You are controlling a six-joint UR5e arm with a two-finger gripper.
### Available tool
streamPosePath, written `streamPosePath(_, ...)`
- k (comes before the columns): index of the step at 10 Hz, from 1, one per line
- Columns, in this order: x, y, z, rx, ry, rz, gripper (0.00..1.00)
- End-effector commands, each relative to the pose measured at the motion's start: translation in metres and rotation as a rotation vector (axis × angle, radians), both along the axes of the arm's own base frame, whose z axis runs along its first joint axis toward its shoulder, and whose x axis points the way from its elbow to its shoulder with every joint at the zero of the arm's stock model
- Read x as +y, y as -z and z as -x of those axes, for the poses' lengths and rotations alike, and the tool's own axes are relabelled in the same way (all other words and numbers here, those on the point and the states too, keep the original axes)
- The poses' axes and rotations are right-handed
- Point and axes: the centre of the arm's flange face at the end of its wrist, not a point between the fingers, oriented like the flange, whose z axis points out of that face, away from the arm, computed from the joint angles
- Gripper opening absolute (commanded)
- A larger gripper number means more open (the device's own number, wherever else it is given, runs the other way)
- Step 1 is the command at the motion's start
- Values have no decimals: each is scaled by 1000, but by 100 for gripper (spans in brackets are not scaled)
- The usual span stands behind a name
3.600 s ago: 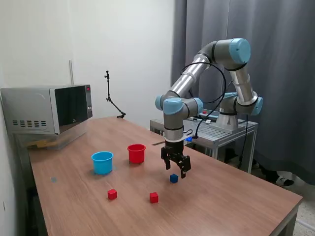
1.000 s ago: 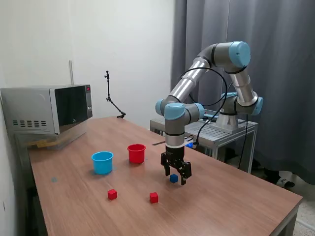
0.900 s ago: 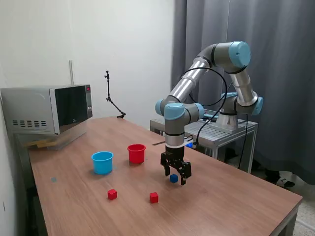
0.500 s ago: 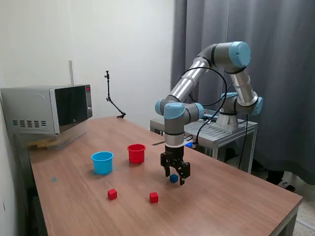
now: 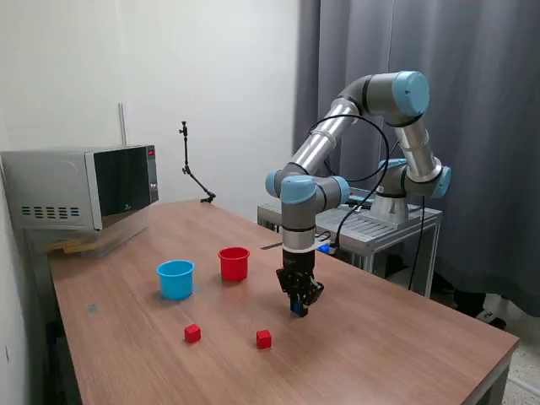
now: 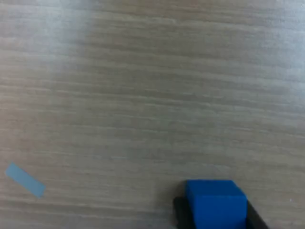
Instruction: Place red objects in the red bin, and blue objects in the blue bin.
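My gripper (image 5: 298, 309) is down at the table, shut on a small dark blue cube (image 5: 296, 311). In the wrist view the blue cube (image 6: 215, 204) sits between dark fingers (image 6: 180, 214) that press on both its sides. Two small red cubes (image 5: 193, 333) (image 5: 264, 339) lie on the table nearer the camera than the gripper. The red cup (image 5: 234, 263) and the light blue cup (image 5: 175, 279) stand upright to the exterior view's left of the gripper. No second blue cube is in view.
A microwave (image 5: 80, 186) stands at the table's far left. A thin black stand (image 5: 192, 173) is at the back edge. A metal cart (image 5: 371, 224) holds the arm's base behind the table. A scrap of light blue tape (image 6: 25, 180) lies on the wood.
The gripper has come down over the blue cube and its fingers have closed from wide open onto the cube. The cups and red cubes have not moved.
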Motion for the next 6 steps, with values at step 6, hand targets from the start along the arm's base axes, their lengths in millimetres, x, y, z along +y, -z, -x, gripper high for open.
streamPosePath(6,14,-158,25,250,9,-28,0)
